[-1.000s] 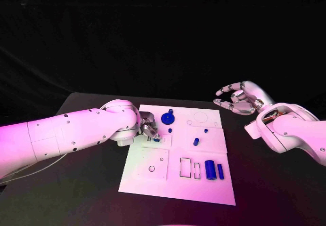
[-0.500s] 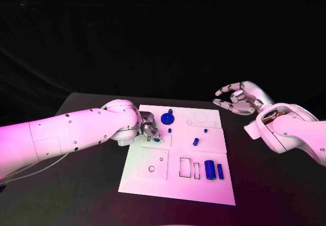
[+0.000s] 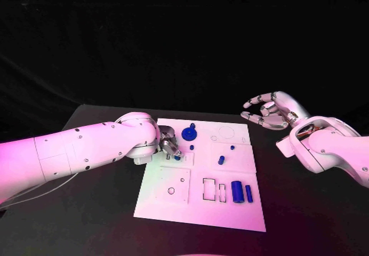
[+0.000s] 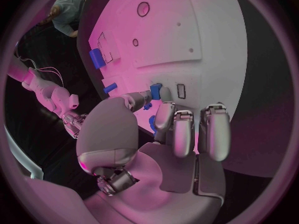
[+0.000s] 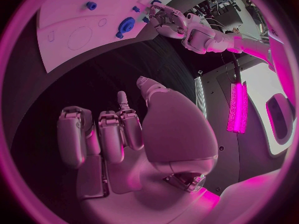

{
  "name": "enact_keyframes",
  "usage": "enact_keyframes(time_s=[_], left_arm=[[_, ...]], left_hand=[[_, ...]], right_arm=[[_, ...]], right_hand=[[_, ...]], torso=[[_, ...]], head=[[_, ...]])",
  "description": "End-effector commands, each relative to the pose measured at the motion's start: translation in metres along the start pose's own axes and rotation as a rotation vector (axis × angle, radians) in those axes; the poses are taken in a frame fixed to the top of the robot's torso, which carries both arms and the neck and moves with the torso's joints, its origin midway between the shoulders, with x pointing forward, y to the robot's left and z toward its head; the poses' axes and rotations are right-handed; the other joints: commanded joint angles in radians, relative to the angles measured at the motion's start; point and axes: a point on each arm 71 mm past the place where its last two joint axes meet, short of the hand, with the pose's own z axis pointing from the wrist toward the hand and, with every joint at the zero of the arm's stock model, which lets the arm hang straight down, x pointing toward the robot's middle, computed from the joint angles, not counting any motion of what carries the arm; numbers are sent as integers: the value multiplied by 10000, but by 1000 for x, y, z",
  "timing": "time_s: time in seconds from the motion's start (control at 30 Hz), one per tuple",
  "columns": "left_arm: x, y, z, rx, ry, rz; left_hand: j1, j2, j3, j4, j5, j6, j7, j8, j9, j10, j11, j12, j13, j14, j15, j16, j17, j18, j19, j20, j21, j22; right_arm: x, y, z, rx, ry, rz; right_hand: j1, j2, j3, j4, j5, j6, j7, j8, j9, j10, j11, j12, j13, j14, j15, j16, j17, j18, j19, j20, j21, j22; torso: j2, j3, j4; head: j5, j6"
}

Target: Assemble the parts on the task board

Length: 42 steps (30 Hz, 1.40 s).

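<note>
- The left hand has its fingers down over the task board near the board's left edge. The thumb and a finger pinch a small blue part above the white surface; the remaining fingers lie close together, pointing along the board.
- In the head view that same pinched part shows just under the fingertips, next to a small rectangular outline on the board.
- Just beyond the left hand, toward the far edge of the board, stands a round blue gear-like part, with a tiny blue peg near it.
- Mid-board sits another small blue part, well apart from the left hand, with bare white surface between them.
- Toward the near right corner two blue cylinders stand side by side, a thicker one and a thinner one, beside narrow rectangular outlines.
- The near left part of the board carries only a square outline with small holes, leaving open room there.
- The right hand hovers off the board's far right corner, over the black table. Its fingers are loosely curled and spread, holding nothing.
- Between the right hand and the board's right edge there is a dark open strip of table.
</note>
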Motion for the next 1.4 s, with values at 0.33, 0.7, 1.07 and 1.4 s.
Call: enact_keyframes(time_s=[0.33,0.7,1.07,1.4], left_arm=[[5,-3,2,16,302,88],[5,-1,3,-50,400,148],[5,-1,3,-65,492,209],[5,0,3,-73,515,220]], left_hand=[[-93,117,-197,98,-50,-6,16,-65,28,57,20,57,34,1056,-56,36,2634,-112,143,-62,57,665],[-533,64,-823,577,-54,87,30,-115,48,83,36,79,78,1056,-44,36,2634,-125,179,-52,79,730],[-604,-3,-1079,696,-51,107,28,-133,58,90,36,85,91,1056,-44,36,2634,-128,188,-50,84,748],[-611,-49,-1210,737,-50,118,24,-139,64,104,33,102,114,1056,-45,36,2634,-129,191,-49,85,754]], right_arm=[[1,2,0,-162,67,-75],[1,1,-1,-167,52,-79],[0,1,-1,-173,46,-85],[0,1,-1,-176,44,-87]], right_hand=[[-117,-35,-21,77,58,-32,-55,63,14,-8,-61,34,1329,1025,-55,38,2558,197,26,-67,-66,1370],[-122,-38,-24,84,59,-33,-57,68,14,-13,-62,29,1322,1023,-56,35,2549,198,24,-68,-70,1368],[-125,-48,-31,91,54,-39,-59,75,13,-15,-64,27,1320,1024,-57,37,2554,197,27,-70,-68,1371],[-126,-49,-32,94,51,-40,-59,77,12,-19,-64,23,1315,1023,-58,35,2549,199,24,-70,-73,1368]], torso=[[-3,4,-1],[-10,2,1],[-6,-1,0],[-7,-2,5]], head=[[-7,3],[-33,-15],[-33,-24],[-25,-44]])
